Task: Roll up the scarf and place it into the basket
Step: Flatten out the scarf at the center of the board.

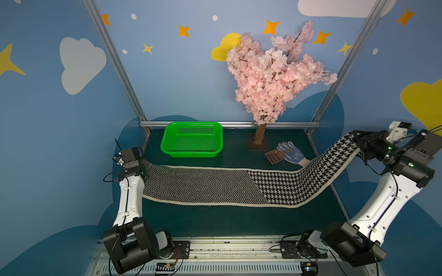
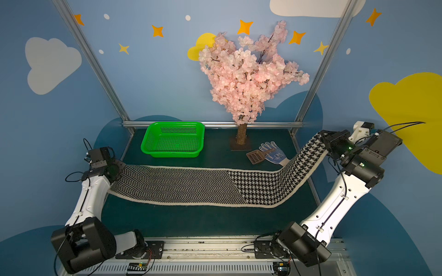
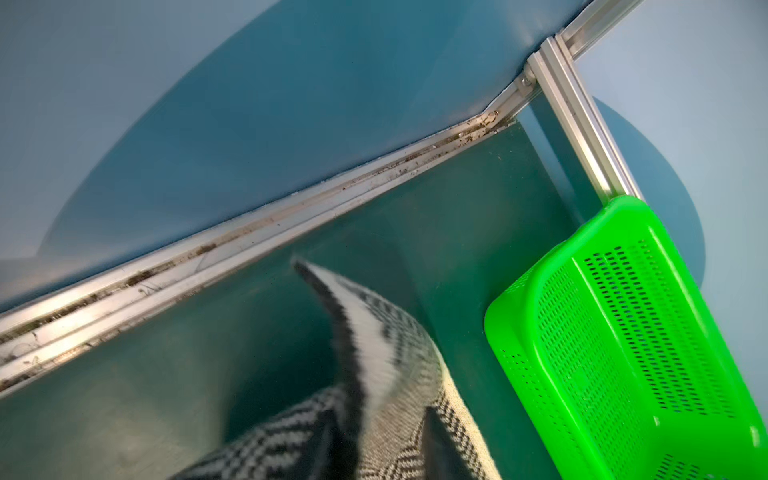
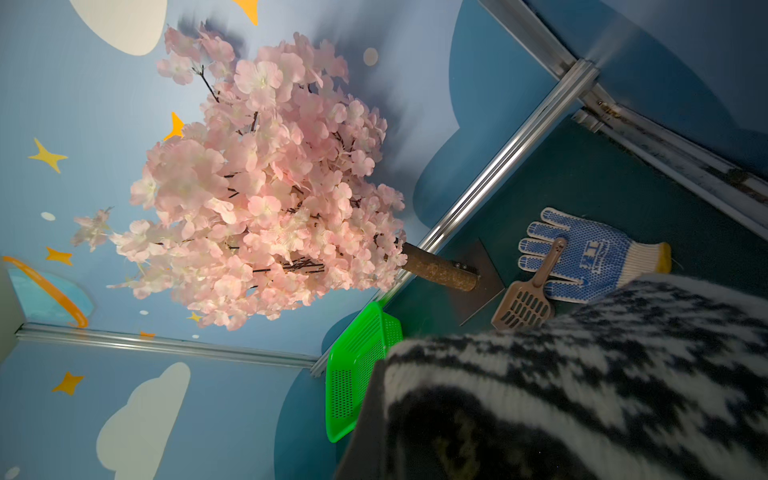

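Observation:
The scarf (image 1: 215, 186) lies stretched across the dark green table in both top views, herringbone on its left half and houndstooth on its right. Its right end rises off the table to my right gripper (image 1: 357, 142), which is shut on it; the right wrist view shows houndstooth cloth (image 4: 602, 374) filling the area around the jaws. At the scarf's left end, by the table's left edge, my left gripper (image 1: 147, 170) stands open. In the left wrist view a blurred, loose corner of the scarf (image 3: 399, 374) lies between the parted fingers. The green basket (image 1: 193, 123) sits empty at the back left, behind the scarf.
A pink blossom tree (image 1: 270, 71) stands at the back centre on a small base. A blue-dotted work glove (image 1: 293, 153) and a brown slotted scoop (image 1: 275, 156) lie at the back right, just behind the raised part of the scarf. Aluminium frame rails (image 1: 229, 124) edge the table.

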{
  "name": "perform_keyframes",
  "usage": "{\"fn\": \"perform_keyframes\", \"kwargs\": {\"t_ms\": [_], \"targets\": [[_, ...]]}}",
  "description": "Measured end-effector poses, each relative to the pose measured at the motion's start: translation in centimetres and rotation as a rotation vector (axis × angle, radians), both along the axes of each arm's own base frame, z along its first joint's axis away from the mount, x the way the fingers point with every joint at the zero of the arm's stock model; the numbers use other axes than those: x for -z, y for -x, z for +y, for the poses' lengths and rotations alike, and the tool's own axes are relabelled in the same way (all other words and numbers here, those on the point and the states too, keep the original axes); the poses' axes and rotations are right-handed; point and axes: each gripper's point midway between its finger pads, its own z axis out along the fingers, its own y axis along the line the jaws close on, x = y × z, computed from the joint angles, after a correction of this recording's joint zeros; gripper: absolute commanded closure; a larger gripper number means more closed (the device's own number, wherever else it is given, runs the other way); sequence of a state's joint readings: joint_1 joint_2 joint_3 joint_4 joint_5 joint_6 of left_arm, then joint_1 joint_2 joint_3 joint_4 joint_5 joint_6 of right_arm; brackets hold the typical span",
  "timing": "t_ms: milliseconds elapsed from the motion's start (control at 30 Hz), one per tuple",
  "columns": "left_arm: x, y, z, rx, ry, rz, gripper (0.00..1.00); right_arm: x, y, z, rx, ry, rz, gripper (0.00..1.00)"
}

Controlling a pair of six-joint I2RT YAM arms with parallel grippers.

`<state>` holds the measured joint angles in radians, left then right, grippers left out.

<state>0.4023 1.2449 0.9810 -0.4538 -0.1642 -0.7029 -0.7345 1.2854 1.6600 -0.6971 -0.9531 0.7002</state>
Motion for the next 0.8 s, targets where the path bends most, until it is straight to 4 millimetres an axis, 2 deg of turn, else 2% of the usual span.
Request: {"fn": "perform_keyframes", "kwargs": {"t_ms": [33,67,133,200,300,333,400,467,633,733,800], "targets": [[-0.2,0.0,-0.4,0.015,0.006,-0.009,0.05,-0.3,-0.2,0.5,-0.023,-0.005,-0.014,1.0],[-0.4,0.1,-0.8,0.026,0.006,-0.017,0.0,-0.7,-0.4,1.0,-0.048,-0.005,-0.031,1.0],[-1.3,0.3,-2.1,0.064,0.004,-0.047,0.0,-1.8,-0.4,2.5,-0.101,0.009,-0.072,1.0],[-2.9,0.4,-4.4,0.132,-0.001,-0.095,0.0,-2.9,-0.2,3.9,-0.153,0.02,-0.112,1.0],[-5.5,0.0,-9.5,0.292,-0.003,-0.182,0.0,-4.6,0.5,6.3,-0.226,0.046,-0.186,1.0],[-6.0,-0.2,-11.8,0.363,0.004,-0.205,0.0,-5.0,0.9,7.2,-0.249,0.048,-0.207,1.0],[-6.2,-0.4,-16.5,0.508,0.034,-0.231,0.0,-5.3,1.5,8.6,-0.287,0.043,-0.238,1.0],[-4.9,-0.2,-21.5,0.647,0.075,-0.221,0.0,-5.3,2.1,10.0,-0.325,0.02,-0.262,1.0],[0.4,1.7,-33.4,0.954,0.143,-0.085,0.0,-4.6,2.3,13.3,-0.417,-0.002,-0.332,1.0],[3.4,2.6,-39.4,1.08,0.147,0.003,0.0,-4.5,2.5,15.6,-0.482,0.001,-0.348,1.0],[4.8,2.5,-42.5,1.131,0.146,0.037,0.0,-4.7,3.0,17.2,-0.534,0.012,-0.365,1.0]]}}
